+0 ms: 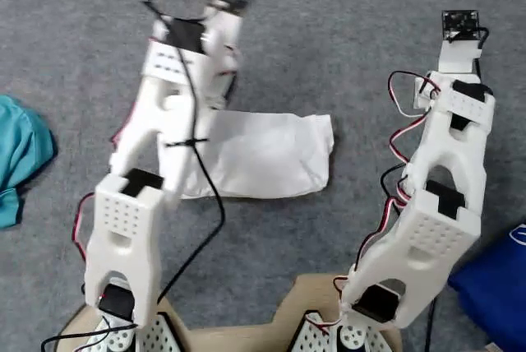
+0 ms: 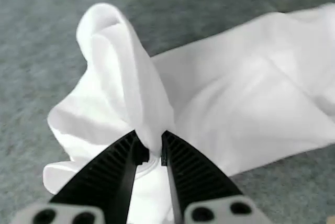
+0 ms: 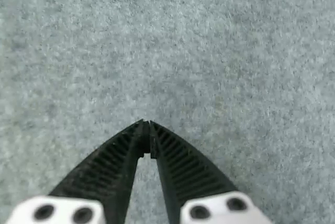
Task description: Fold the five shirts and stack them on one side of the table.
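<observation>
A white shirt (image 1: 263, 155) lies partly folded on the grey table cover, in the middle between the two arms. My left gripper (image 2: 150, 143) is shut on a raised fold of this white shirt (image 2: 235, 103), which peaks up from the fingertips. From above, the left gripper (image 1: 223, 81) sits at the shirt's far left corner. My right gripper (image 3: 146, 125) is shut with nothing in it, above bare grey cover. The right gripper (image 1: 457, 54) is at the far right of the table, well away from the white shirt.
A teal shirt (image 1: 20, 155) is bunched at the left edge. A dark blue shirt (image 1: 493, 278) lies at the near right corner. A tan board (image 1: 288, 311) holds the arm bases at the front. Grey cover (image 1: 345, 23) stretches across the back.
</observation>
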Robot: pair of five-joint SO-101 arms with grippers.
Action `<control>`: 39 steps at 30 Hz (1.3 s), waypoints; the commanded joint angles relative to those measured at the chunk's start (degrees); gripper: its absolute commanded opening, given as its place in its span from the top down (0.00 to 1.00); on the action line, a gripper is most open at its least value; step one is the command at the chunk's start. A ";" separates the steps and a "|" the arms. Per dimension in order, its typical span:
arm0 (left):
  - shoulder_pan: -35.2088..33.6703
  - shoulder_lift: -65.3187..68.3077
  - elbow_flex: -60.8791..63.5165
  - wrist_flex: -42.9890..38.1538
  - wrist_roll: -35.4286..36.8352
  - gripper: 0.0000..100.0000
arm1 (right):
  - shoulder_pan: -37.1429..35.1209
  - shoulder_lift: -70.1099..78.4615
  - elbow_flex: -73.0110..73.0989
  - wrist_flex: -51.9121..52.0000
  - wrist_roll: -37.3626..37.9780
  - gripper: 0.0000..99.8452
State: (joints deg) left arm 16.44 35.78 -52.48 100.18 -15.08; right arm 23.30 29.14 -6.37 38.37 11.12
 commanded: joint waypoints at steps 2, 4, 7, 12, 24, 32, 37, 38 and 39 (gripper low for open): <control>6.68 -4.09 -0.70 0.62 0.62 0.98 | 1.01 0.66 -4.62 1.14 -0.44 0.99; 8.88 -4.00 -0.79 0.62 0.62 0.98 | 1.01 0.84 -4.62 1.14 -0.44 0.99; 11.52 -4.00 -0.79 0.53 0.62 0.98 | 1.01 0.92 -4.62 1.14 -0.44 0.99; 13.98 -3.82 -4.04 0.53 0.44 0.98 | 1.01 0.92 -4.62 1.14 -0.44 0.99; 19.34 9.36 -16.35 -6.51 4.40 0.98 | 1.01 0.92 -4.62 1.14 -0.44 0.99; 21.36 11.65 -17.76 -6.42 5.45 0.98 | 1.01 1.01 -4.62 1.14 -0.44 0.99; 20.92 11.82 -17.58 -6.24 5.45 0.95 | 0.75 1.01 -4.62 1.14 -0.26 0.99; 20.57 11.82 -17.58 -5.80 5.54 0.92 | 0.75 1.01 -4.53 1.14 -0.18 0.99; 20.22 11.82 -17.67 -5.10 6.24 0.87 | 0.75 1.01 -4.53 1.14 -0.09 0.99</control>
State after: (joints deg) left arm 37.27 48.35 -67.78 94.64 -9.80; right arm 23.30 30.37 -8.04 39.08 11.21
